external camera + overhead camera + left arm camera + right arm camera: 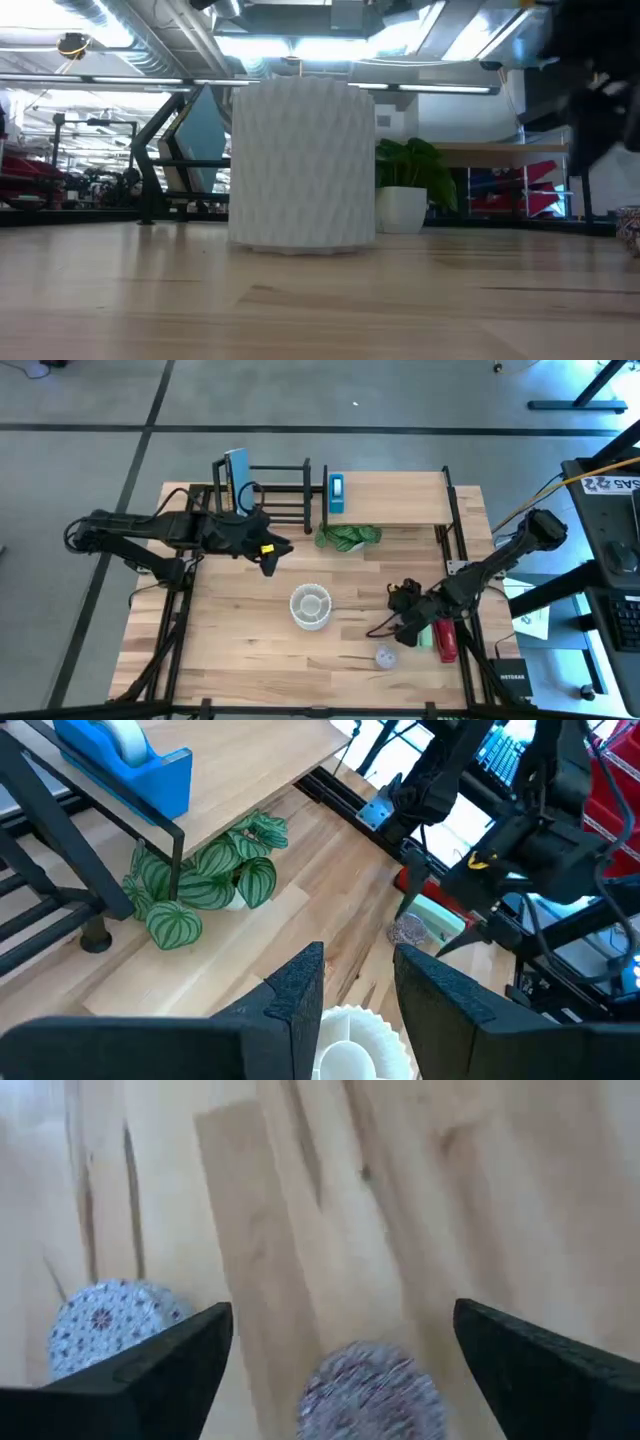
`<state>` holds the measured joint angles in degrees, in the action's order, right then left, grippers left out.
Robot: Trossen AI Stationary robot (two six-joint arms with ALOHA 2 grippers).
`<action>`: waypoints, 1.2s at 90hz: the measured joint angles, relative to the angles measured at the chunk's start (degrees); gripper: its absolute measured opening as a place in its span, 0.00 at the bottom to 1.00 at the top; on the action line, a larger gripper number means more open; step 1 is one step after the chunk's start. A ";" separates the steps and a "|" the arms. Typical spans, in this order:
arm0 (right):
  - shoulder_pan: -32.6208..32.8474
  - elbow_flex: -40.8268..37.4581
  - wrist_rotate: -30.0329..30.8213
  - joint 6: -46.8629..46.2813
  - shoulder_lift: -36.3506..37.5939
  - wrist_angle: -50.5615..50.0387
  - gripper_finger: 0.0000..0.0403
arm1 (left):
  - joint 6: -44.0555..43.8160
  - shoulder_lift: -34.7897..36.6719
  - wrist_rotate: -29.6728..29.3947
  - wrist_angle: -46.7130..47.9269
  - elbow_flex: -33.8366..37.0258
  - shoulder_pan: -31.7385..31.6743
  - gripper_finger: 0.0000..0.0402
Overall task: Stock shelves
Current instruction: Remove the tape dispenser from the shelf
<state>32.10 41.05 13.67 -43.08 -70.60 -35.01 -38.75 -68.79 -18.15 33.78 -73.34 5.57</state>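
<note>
The small black rack [270,488] stands at the far left and holds a blue flat item [237,475]. Beside it, the light-wood shelf board [395,498] carries a blue tape dispenser [335,493]. My left gripper [358,988] is open and hovers behind and to the left of a white ribbed cup [311,606], which stands upright on the table. My right gripper [345,1365] is wide open and points down at the table. A small patterned ball [372,1398] lies between its fingers, apart from both. A second patterned round piece [105,1320] lies just outside one finger.
A green striped-leaf plant [347,537] in a white pot [400,210] stands under the shelf board's near edge. A red item [446,640] and a green one [424,634] lie near the right edge. Bare tabletop [240,650] stretches near left.
</note>
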 joint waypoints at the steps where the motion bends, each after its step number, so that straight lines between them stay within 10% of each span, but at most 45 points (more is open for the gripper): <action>1: -0.25 0.30 0.10 0.78 0.01 -0.23 0.89 | -0.01 0.00 0.00 0.00 0.00 0.01 0.27; 37: -13.45 17.26 4.85 26.84 0.01 -16.34 0.81 | -1.68 0.00 0.36 -0.02 0.00 1.55 0.27; 60: -23.52 29.18 15.00 43.19 -0.08 -1.32 0.75 | -1.79 0.00 0.35 -0.02 0.00 2.77 0.27; 83: -32.98 28.40 23.29 30.34 -5.38 17.75 0.72 | -0.67 0.00 0.37 -0.02 0.00 3.48 0.27; 108: -40.20 28.40 21.80 19.84 -14.68 21.06 0.91 | 2.81 0.00 3.66 0.04 0.00 3.97 0.27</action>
<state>-8.09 69.45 35.46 -23.24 -85.28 -13.94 -35.94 -68.79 -14.50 33.82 -73.34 9.54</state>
